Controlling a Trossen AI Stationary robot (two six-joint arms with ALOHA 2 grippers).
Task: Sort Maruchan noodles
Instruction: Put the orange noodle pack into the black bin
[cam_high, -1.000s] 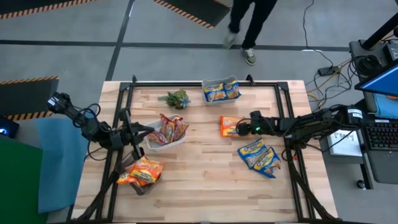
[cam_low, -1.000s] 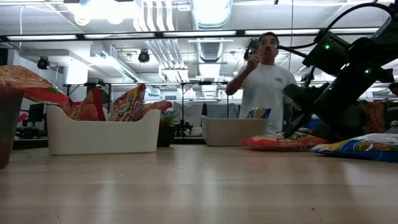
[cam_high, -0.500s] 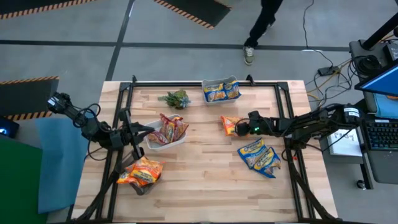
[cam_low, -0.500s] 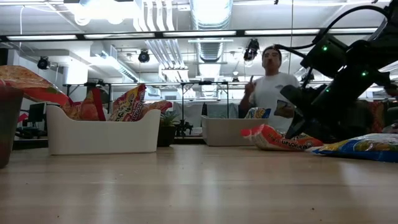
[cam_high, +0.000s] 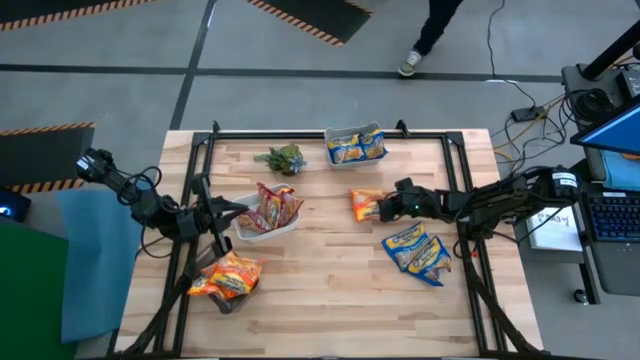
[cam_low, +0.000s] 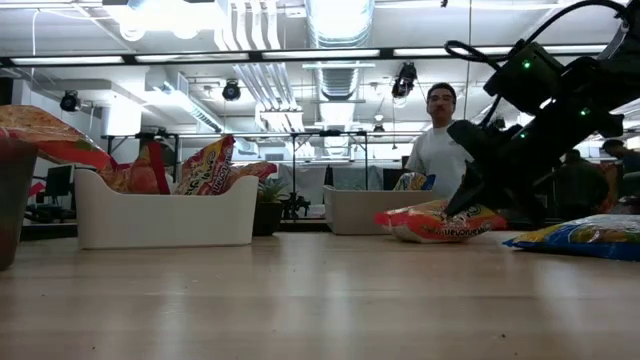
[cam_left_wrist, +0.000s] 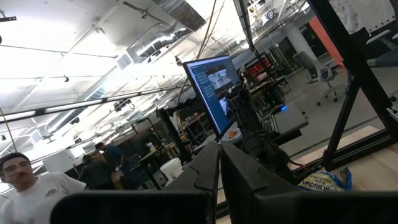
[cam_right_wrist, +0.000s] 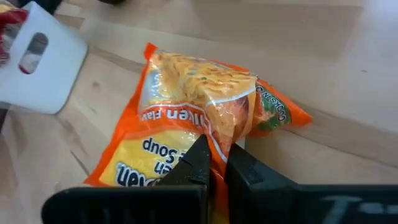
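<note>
Right gripper (cam_high: 388, 206), right of centre in the high view, is clamped shut on an orange ramen packet (cam_high: 366, 204); left gripper (cam_high: 238, 209) rests closed, empty, beside the white tub (cam_high: 250, 231).

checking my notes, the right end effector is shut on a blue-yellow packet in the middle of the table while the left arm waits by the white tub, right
Not quite: the packet pinched by the right end effector is orange, not blue-yellow, as the right wrist view shows. The blue-yellow packets lie untouched nearer the table's right edge. The rest stands: it is shut on a packet mid-table, and the left end effector waits by the white tub.
</note>
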